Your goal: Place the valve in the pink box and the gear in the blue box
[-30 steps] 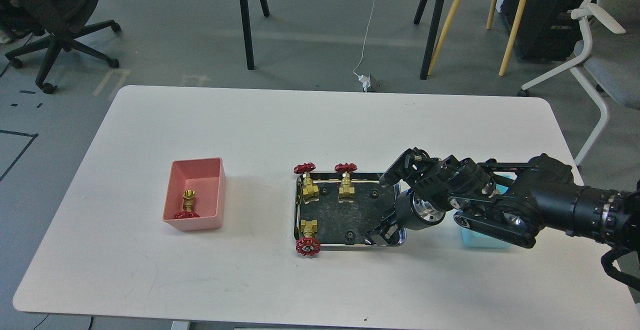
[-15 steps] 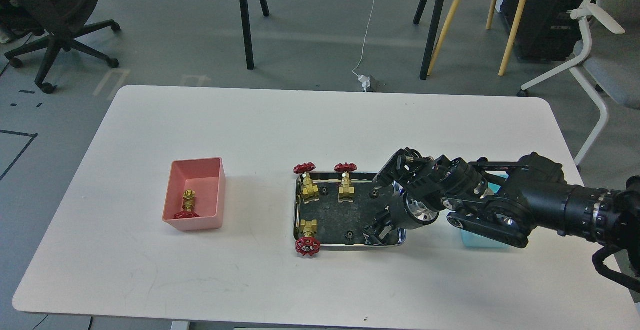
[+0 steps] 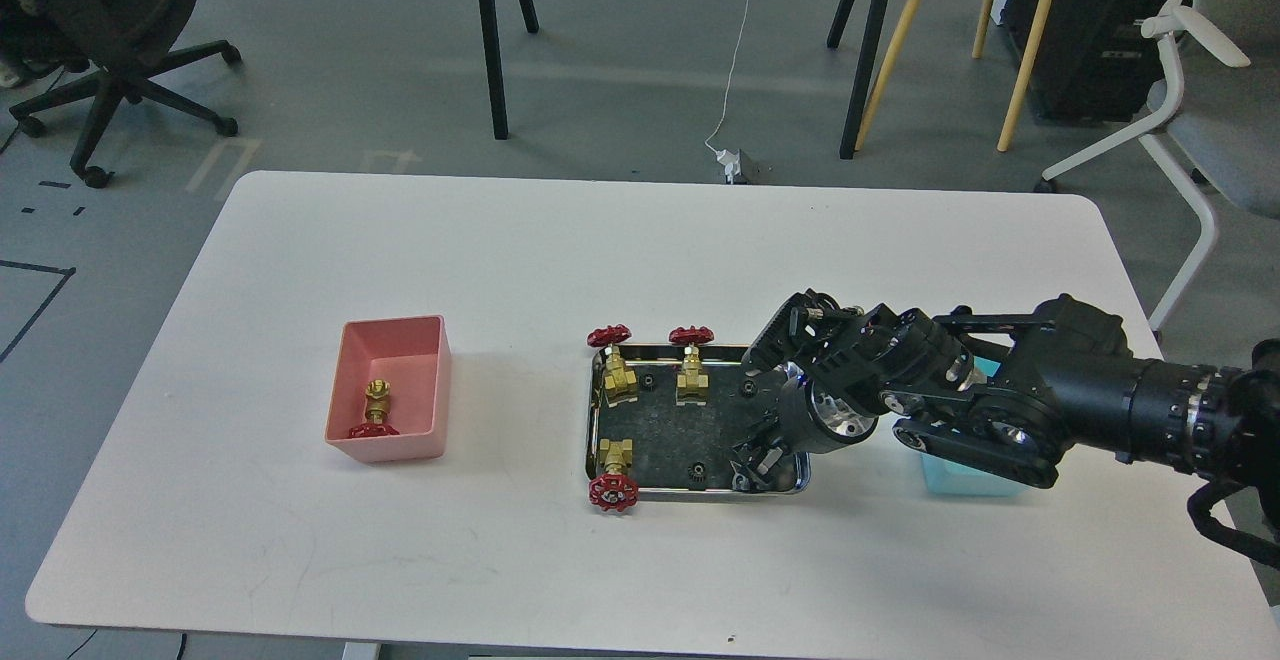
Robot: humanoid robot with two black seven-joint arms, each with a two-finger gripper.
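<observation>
One valve (image 3: pixel 375 410) already lies in the pink box (image 3: pixel 432 380), three valves and a few gears (image 3: pixel 697 471) remain on the tray (image 3: pixel 592 410), while the right gripper (image 3: pixel 757 462) hovers low there, its opening unclear, blue box (image 3: pixel 965 480) mostly hidden.

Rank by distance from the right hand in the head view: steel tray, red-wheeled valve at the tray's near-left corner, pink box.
From the right hand:
1. Shiny steel tray, directly under it.
2. Brass valve with red handwheel, tray's near-left corner.
3. Salmon-pink plastic box, far left.
</observation>
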